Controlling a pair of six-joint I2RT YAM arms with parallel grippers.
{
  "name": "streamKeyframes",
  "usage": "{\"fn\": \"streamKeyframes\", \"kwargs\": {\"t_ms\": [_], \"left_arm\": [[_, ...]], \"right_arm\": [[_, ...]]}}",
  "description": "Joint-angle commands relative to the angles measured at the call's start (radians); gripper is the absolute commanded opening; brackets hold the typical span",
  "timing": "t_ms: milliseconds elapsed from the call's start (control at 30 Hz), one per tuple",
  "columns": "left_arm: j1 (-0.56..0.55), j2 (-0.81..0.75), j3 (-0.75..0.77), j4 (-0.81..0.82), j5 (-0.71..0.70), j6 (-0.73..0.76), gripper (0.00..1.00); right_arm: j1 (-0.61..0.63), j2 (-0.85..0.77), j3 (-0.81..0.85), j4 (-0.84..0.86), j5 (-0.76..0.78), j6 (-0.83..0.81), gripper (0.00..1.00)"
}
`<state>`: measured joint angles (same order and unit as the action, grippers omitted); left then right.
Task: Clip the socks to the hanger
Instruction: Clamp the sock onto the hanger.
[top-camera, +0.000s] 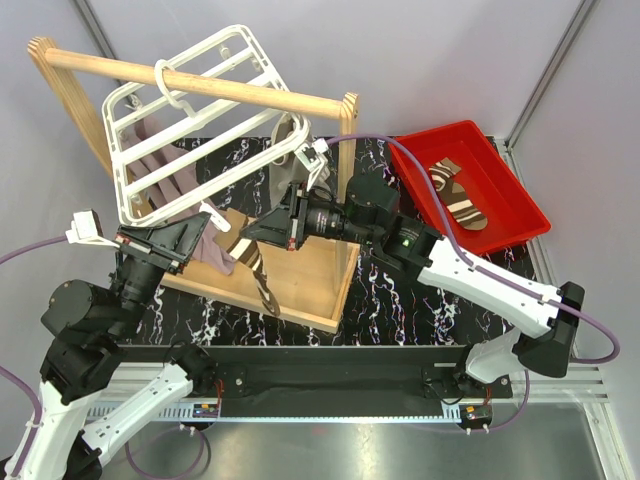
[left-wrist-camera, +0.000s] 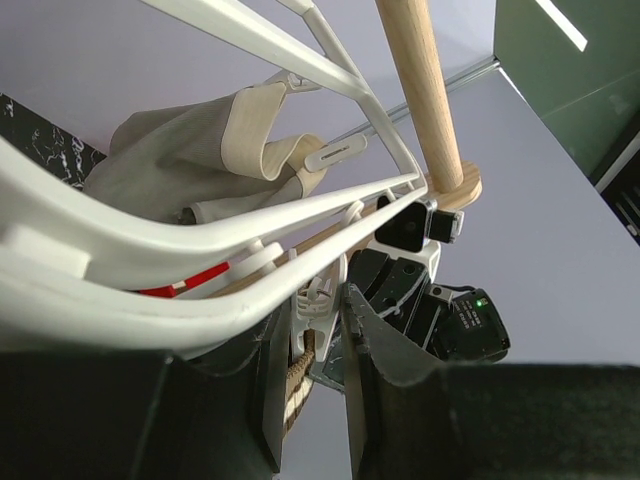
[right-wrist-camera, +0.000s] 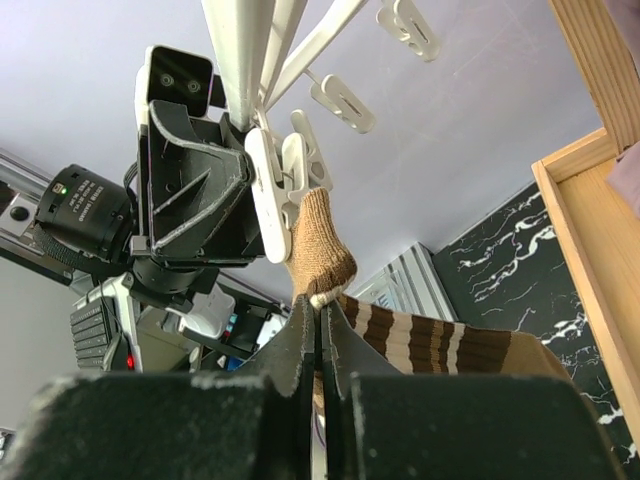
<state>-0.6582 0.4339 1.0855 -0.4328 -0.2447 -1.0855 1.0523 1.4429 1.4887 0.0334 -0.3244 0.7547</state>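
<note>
Your right gripper (right-wrist-camera: 322, 312) has its jaws clenched on the brown-and-cream striped fabric sock (right-wrist-camera: 430, 345) at centre frame. Your left gripper (left-wrist-camera: 315, 340) pinches a small white plastic clip (right-wrist-camera: 270, 200) of the white plastic barred hanger (top-camera: 190, 110).

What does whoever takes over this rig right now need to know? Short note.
Left gripper: shut on a clip of the hanger.
Right gripper: shut on the first sock, its toe at that clip; cannot tell if the clip bites it.
Second sock: lying in the red bin.
The hanger hooks over the wooden rail.
Done: no sock visibly clipped.
Left: secure the first sock, then fetch and clip the second.
</note>
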Motion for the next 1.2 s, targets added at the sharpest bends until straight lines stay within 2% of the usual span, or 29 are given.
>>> {"fn": "streamKeyframes", "kwargs": {"t_ms": [0, 367, 467, 533, 600, 633, 767, 833, 900, 1000, 1033, 1133, 1167], "left_arm": [[-0.001, 0.017, -0.009, 0.020, 0.065, -0.001, 0.00], [0.000, 0.008, -0.009, -0.023, 0.051, -0.010, 0.00], [0.000, -0.003, -0.021, -0.026, 0.051, -0.013, 0.21], [0.000, -0.015, -0.029, -0.020, 0.051, -0.013, 0.43], [0.000, -0.023, -0.038, -0.020, 0.050, -0.013, 0.52], [-0.001, -0.029, -0.039, -0.020, 0.053, -0.013, 0.61], [0.000, -0.044, -0.056, 0.008, 0.099, -0.004, 0.77], [0.000, -0.063, -0.073, 0.023, 0.128, 0.015, 0.77], [-0.001, -0.089, -0.093, 0.052, 0.174, 0.039, 0.73], [0.000, -0.158, -0.139, 0.092, 0.237, 0.088, 0.62], [-0.001, -0.175, -0.144, 0.089, 0.239, 0.104, 0.62], [-0.001, -0.224, -0.107, 0.001, 0.269, 0.199, 0.60], [-0.001, -0.239, -0.069, -0.076, 0.253, 0.229, 0.60]], "right_arm": [[-0.011, 0.034, 0.056, 0.042, -0.042, 0.029, 0.00], [-0.012, 0.070, 0.087, 0.076, -0.062, 0.041, 0.00], [-0.012, 0.067, 0.082, 0.074, -0.058, 0.041, 0.00], [-0.014, 0.057, 0.070, 0.063, -0.036, 0.032, 0.00], [-0.012, 0.042, 0.059, 0.059, -0.013, 0.023, 0.00], [-0.012, 0.039, 0.050, 0.056, -0.008, 0.021, 0.00], [-0.012, 0.024, 0.038, 0.034, 0.033, -0.009, 0.00], [-0.014, 0.021, 0.047, -0.002, 0.050, -0.031, 0.00], [-0.012, 0.016, 0.048, -0.027, 0.073, -0.055, 0.00], [-0.011, 0.014, 0.059, -0.084, 0.100, -0.097, 0.00], [-0.012, 0.013, 0.061, -0.096, 0.108, -0.107, 0.00], [-0.012, -0.001, 0.062, -0.150, 0.156, -0.159, 0.00], [-0.011, -0.004, 0.065, -0.165, 0.183, -0.193, 0.00]]}}
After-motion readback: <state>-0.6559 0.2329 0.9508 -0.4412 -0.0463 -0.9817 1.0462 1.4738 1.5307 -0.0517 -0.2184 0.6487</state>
